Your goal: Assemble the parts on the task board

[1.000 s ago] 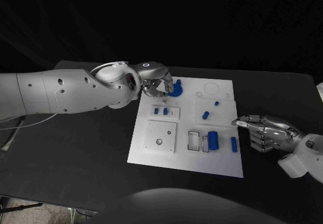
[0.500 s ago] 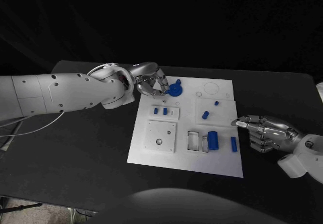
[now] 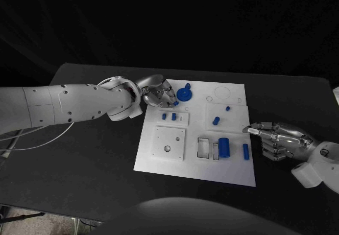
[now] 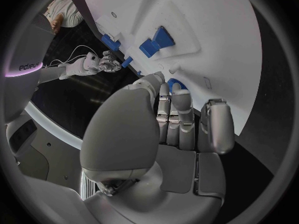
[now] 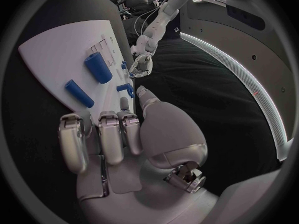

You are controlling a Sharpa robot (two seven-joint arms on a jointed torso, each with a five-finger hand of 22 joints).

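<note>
The white task board (image 3: pixel 164 161) lies mid-table. A round blue part (image 3: pixel 185 93) sits near its far left corner. My left hand (image 3: pixel 159 91) hovers just left of that part, over the board's corner, with its fingers curled in and a small blue peg in them; the left wrist view shows its fingertips (image 4: pixel 181 97) close to the round part (image 4: pixel 177 84). Two small blue pegs (image 3: pixel 168 116) stand in a plate below it. A thick blue cylinder (image 3: pixel 223 147) and a blue bar (image 3: pixel 245 151) lie at the near right. My right hand (image 3: pixel 280 140) hovers off the board's right edge, partly curled and empty.
Two small blue pieces (image 3: pixel 216 120) lie on the board's right half, with a round outline (image 3: pixel 222 92) behind them. A square plate with a hole (image 3: pixel 168 143) and two rectangular slots (image 3: pixel 207 148) are at the near side. Black table surrounds the board.
My left hand has drawn back to the left from the round blue part, which stays on the board. The right hand has not moved.
</note>
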